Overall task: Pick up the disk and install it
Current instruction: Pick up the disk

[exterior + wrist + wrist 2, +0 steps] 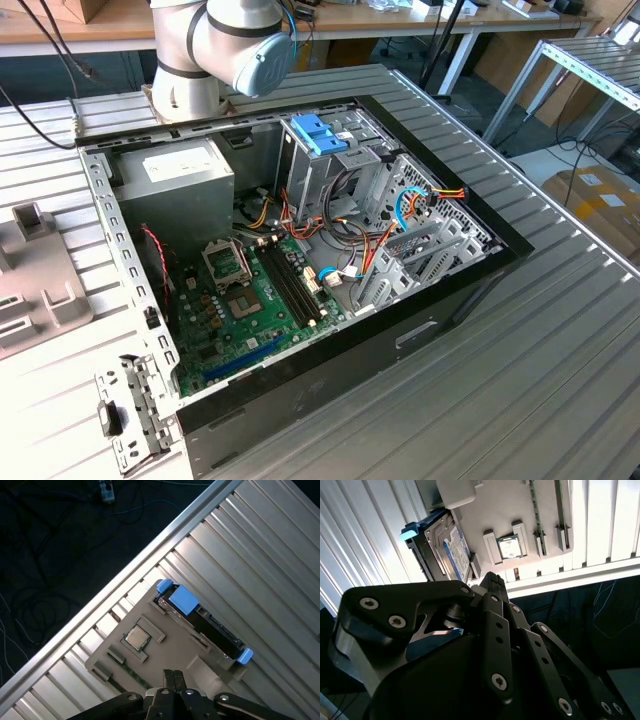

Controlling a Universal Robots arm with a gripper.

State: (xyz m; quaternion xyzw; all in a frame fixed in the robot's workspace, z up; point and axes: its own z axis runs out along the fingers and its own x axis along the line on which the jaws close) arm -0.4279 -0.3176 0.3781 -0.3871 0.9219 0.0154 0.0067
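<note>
The disk (200, 622) is a dark grey hard drive with light-blue rail ends. It stands on its edge in a slot of a grey holder plate (165, 652) that lies on the ribbed metal table. In the second wrist view the disk (442, 542) shows its labelled face beside the same plate (515, 510). My gripper (173, 674) hovers well above the plate, a little off from the disk, its two fingers pressed together with nothing between them. The second wrist view shows the gripper (492, 577) the same way, shut and apart from the disk.
A processor chip (137, 637) sits in a pocket of the holder plate. The table's edge (125, 575) runs close by, with dark floor and cables beyond. The open computer case (300, 280) holds a motherboard, and a blue bracket (318, 133) tops its metal drive cage.
</note>
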